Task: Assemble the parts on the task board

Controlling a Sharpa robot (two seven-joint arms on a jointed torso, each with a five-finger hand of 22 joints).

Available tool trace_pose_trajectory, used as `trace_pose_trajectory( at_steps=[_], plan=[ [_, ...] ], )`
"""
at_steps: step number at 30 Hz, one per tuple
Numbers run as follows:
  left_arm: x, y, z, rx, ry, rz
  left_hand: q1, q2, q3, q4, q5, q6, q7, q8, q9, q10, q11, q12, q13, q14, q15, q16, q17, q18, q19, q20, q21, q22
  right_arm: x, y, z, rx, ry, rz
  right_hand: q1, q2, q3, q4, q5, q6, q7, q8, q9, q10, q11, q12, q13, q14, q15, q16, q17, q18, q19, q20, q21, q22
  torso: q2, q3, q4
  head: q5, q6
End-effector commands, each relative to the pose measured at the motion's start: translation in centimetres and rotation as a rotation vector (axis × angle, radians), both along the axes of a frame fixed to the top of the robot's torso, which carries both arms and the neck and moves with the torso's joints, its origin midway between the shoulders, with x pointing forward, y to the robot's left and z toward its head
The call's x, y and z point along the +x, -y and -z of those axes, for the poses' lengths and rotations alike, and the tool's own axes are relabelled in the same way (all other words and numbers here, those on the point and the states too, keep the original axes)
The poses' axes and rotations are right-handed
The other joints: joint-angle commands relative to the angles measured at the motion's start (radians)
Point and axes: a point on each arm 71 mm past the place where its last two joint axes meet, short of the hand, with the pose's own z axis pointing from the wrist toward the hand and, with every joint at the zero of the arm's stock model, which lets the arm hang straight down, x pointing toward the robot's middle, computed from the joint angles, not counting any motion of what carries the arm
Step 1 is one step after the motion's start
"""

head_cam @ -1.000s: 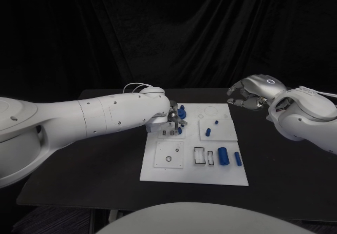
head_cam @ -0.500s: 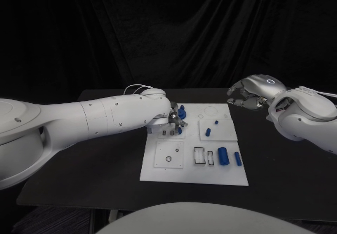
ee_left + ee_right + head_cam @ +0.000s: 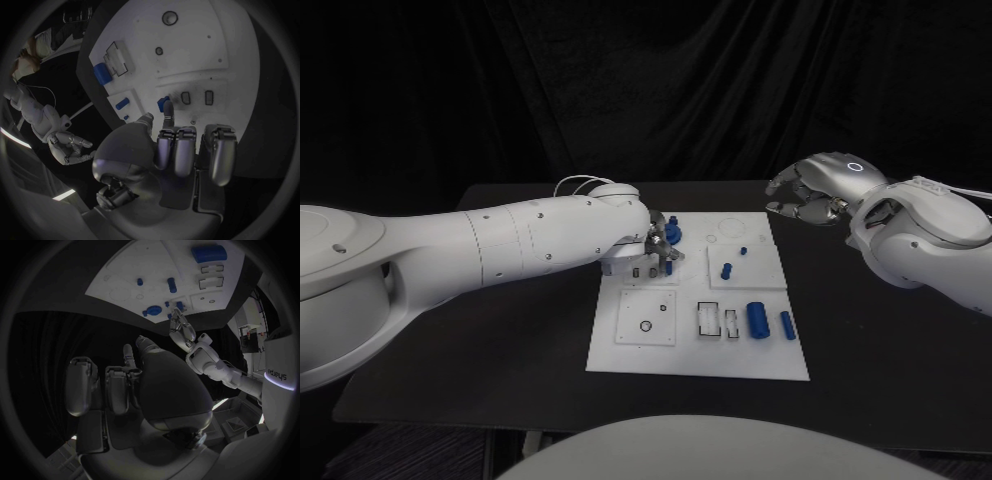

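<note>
Presently left hand (image 3: 656, 247) sits low over far-left part of white board (image 3: 632, 355), fingers (image 3: 167, 112) around small blue peg (image 3: 164, 104) but not yet gripping it, likely soon lining it up with slots just beside. Right hand (image 3: 808, 196) hangs off board's far right corner, fingers curled, holding nothing, seemingly parked clear. Other blue pieces (image 3: 759, 320) lie near board's right edge, awaiting turn.
</note>
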Motion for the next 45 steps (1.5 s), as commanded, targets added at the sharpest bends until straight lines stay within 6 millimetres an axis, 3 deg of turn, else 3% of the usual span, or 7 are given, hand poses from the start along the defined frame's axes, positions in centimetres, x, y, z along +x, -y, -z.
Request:
trace_pose_trajectory(
  at_steps=[1, 10, 37, 45],
  plan=[
    [0.0, 0.4, -0.1, -0.031, 0.015, 0.011, 0.001, -0.008, 0.005, 0.001, 0.006, 0.001, -0.001, -0.003, 0.001, 0.103, -0.005, 0.003, 0.263, 0.108, -0.007, 0.003, 0.263, -0.011, 0.056, -0.006, -0.006, 0.199, 0.1, 0.2, 0.0, -0.004, -0.001, 0.019, 0.007, -0.001, 0.005, 0.001, 0.003, 0.006, -0.001, -0.003, -0.001, 0.104, 0.006, 0.003, 0.263, 0.097, 0.003, -0.004, 0.237, 0.013, 0.022, 0.001, -0.004, 0.205, 0.000, -0.0002, -0.0004, 0.002, 0.000],
    [0.0, 0.4, 0.0, -0.025, 0.005, 0.018, 0.006, -0.013, 0.014, -0.008, 0.007, -0.001, 0.000, -0.012, 0.009, 0.103, -0.004, 0.003, 0.263, 0.108, -0.006, 0.003, 0.263, -0.010, 0.053, -0.006, -0.009, 0.195, 0.1, 0.2, 0.0, -0.009, -0.007, 0.022, 0.006, -0.001, 0.005, 0.002, 0.002, 0.007, -0.001, -0.003, -0.001, 0.104, 0.007, 0.003, 0.263, 0.096, 0.004, -0.005, 0.237, 0.013, 0.022, 0.001, -0.004, 0.205, -0.001, -0.0002, 0.0016, 0.003, 0.000],
    [-0.4, 0.4, 1.1, 0.000, -0.038, 0.031, 0.008, -0.020, 0.027, -0.020, 0.003, -0.009, 0.004, -0.028, 0.026, 0.103, -0.001, 0.003, 0.263, 0.108, -0.003, 0.003, 0.263, -0.009, 0.048, -0.004, -0.013, 0.189, 0.1, 0.2, 0.1, -0.014, -0.013, 0.025, 0.004, -0.002, 0.004, 0.004, 0.000, 0.009, -0.001, -0.003, -0.001, 0.104, 0.007, 0.003, 0.263, 0.096, 0.004, -0.006, 0.236, 0.013, 0.022, 0.001, -0.004, 0.205, -0.001, -0.0001, -0.0008, 0.000, 0.000],
    [-0.5, 0.4, 1.3, 0.001, -0.045, 0.035, 0.013, -0.022, 0.049, -0.037, 0.024, -0.012, 0.003, -0.035, 0.050, 0.103, -0.001, 0.003, 0.263, 0.108, -0.003, 0.003, 0.263, -0.008, 0.047, -0.003, -0.014, 0.188, 0.1, 0.2, 0.1, -0.015, -0.015, 0.025, 0.003, -0.002, 0.004, 0.004, -0.001, 0.010, -0.001, -0.002, -0.001, 0.104, 0.007, 0.003, 0.263, 0.096, 0.004, -0.007, 0.235, 0.013, 0.021, 0.001, -0.005, 0.204, -0.001, -0.0006, -0.0008, 0.000, 0.000]
  ],
)
